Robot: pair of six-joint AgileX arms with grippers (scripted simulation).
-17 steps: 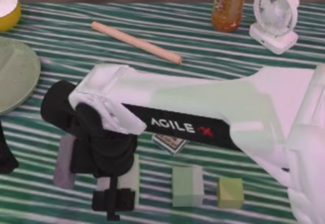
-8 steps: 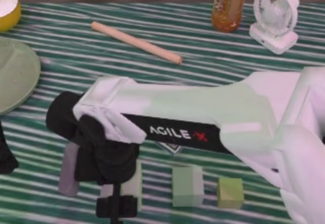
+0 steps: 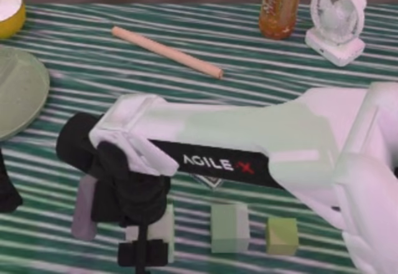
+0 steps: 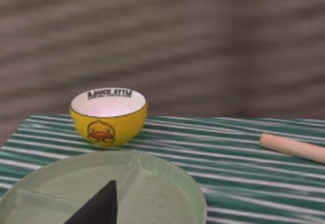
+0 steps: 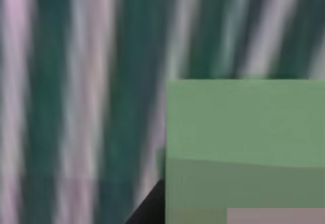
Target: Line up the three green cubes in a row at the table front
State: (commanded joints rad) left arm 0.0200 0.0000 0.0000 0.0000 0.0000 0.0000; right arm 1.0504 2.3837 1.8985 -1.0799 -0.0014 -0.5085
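Right gripper fingers gripping large mint cube left of medium cube; crooked release risks breaking row with olive cube.

Rendered tabletop scene, not real room, home-like dressing. My view from above: table under dark green cloth with wavy white stripes. Household clutter along back edge: yellow duck-print bowl, pale green round plate, wooden rolling pin, amber drink bottle, small white desk fan. Behind table, only flat grey-brown striped backdrop, no furniture or walls I can identify. Plain matte blocks and flat shading read as simulation.
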